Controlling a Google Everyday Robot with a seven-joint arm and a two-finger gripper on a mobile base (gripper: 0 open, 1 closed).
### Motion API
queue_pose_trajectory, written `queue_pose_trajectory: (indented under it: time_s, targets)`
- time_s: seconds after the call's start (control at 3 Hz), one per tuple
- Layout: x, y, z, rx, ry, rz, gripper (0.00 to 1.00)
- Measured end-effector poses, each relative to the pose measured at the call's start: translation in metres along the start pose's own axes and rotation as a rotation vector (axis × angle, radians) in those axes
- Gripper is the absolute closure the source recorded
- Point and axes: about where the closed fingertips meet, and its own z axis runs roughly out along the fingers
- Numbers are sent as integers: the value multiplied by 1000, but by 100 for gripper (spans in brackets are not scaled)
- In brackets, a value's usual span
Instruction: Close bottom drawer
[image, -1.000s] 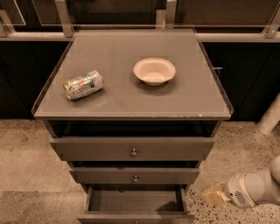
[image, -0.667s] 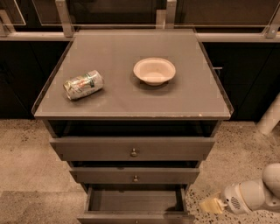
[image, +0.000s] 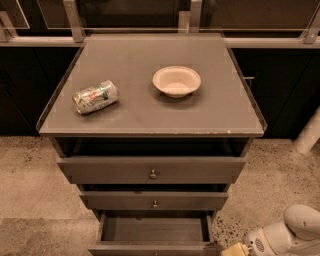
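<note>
Lower and further left than a second ago, the gripper (image: 234, 249) sits beside the right front corner of the bottom drawer (image: 150, 244); it is shut. Drawer: pulled out beneath the middle drawer (image: 154, 201), rigid, and we judge it free-sliding; push on its flat front.

1. Your gripper (image: 235, 249) has dropped over the last second. It was level with the open inside of the bottom drawer (image: 152, 230), off to that drawer's right. Now it sits just beside the drawer's right front corner, partly cut off by the lower edge of the view.
2. It has also come slightly leftward, closer to the bottom drawer.
3. Your white arm (image: 295, 232) has sunk with it and now lies lower, to the right of the bottom drawer.
</note>
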Motion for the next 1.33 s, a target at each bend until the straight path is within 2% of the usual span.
queue_pose_trajectory:
  time_s: [0.33,0.67,1.0,1.33]
  targets:
    - [0,0,0,-1,0,1,100]
    - [-1,-21,10,-26,-17,46,100]
    - [-11,-46,21,-50,-50,77,100]
    - [-19,-89,44,-85,-80,148,100]
